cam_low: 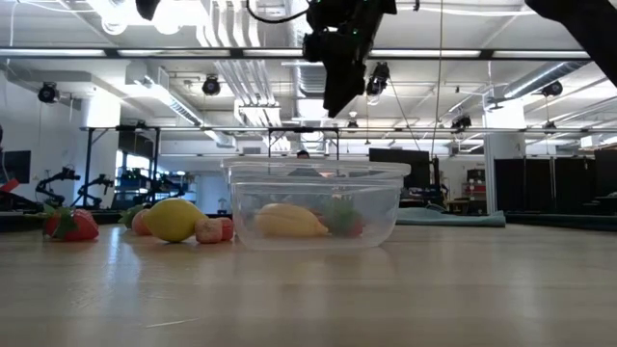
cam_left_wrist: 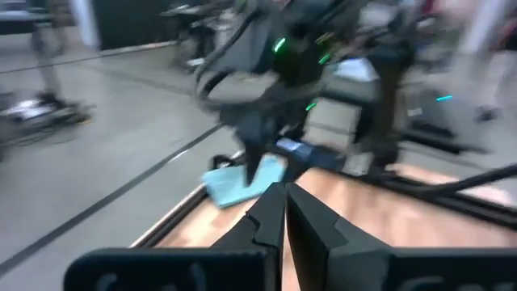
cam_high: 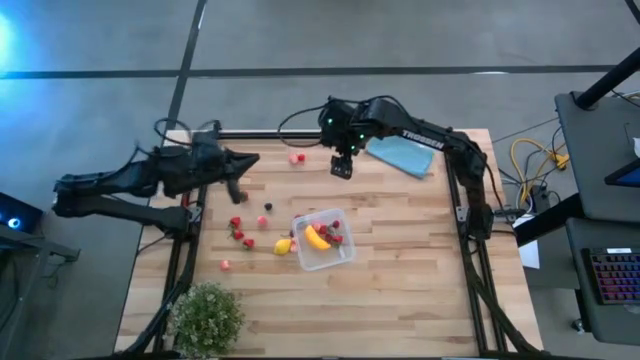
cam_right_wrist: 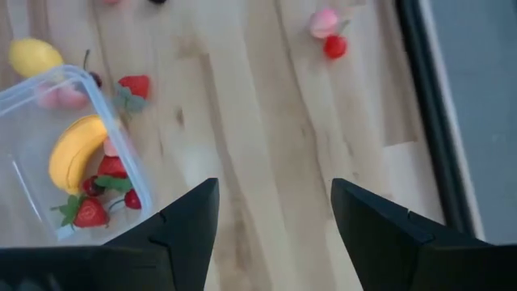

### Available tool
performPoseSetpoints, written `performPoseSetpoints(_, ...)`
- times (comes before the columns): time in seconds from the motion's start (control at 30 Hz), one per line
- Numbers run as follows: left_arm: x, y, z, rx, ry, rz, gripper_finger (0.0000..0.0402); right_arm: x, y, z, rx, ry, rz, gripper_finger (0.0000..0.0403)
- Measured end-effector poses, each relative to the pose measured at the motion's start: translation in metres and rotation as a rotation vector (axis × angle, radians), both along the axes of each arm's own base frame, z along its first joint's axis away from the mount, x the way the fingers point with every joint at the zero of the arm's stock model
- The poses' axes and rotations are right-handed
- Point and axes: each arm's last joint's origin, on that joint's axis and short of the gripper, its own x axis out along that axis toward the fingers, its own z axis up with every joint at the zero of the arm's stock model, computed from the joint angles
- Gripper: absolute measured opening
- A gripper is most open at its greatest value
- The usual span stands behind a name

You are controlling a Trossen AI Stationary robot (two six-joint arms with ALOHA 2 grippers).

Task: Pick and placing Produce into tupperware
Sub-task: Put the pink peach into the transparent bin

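Note:
The clear tupperware (cam_high: 322, 240) stands mid-table, holding a yellow banana (cam_right_wrist: 74, 152) and red strawberries (cam_right_wrist: 90, 212). A lemon (cam_high: 283, 246) lies against its left side. More produce rests loose on the wood: red pieces (cam_high: 240, 235) to the left, a dark one (cam_high: 268, 207), and pink and red ones (cam_high: 297, 157) near the far edge. My right gripper (cam_high: 342, 165) hangs open above the table beyond the box, tilted downward and empty (cam_right_wrist: 275, 202). My left gripper (cam_high: 250, 160) is shut and empty (cam_left_wrist: 284, 202), raised over the table's left part and pointing about level toward the right arm.
A folded teal cloth (cam_high: 403, 155) lies at the far right, just beyond my right gripper. A leafy green plant (cam_high: 207, 318) stands at the near left corner. Bare wood stretches right of the box and along the near edge.

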Motion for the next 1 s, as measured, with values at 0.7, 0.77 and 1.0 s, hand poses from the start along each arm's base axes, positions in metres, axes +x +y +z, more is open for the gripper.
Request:
performPoseSetpoints(0.7,0.033,0.002,-0.001,-0.087,-0.045,0.031,0.0,-0.043,-0.012,0.015,-0.028,-0.057,-0.066,0.0228)
performPoseSetpoints(0.77,0.033,0.001,-0.001,-0.095,-0.045,-0.014,0.0,-0.044,-0.012,0.009,-0.017,-0.041,-0.075,0.0228)
performPoseSetpoints(1.0,0.024,0.0,0.01,-0.043,-0.109,-0.022,0.0,-0.041,-0.014,-0.006,0.005,-0.028,-0.107,0.0228)
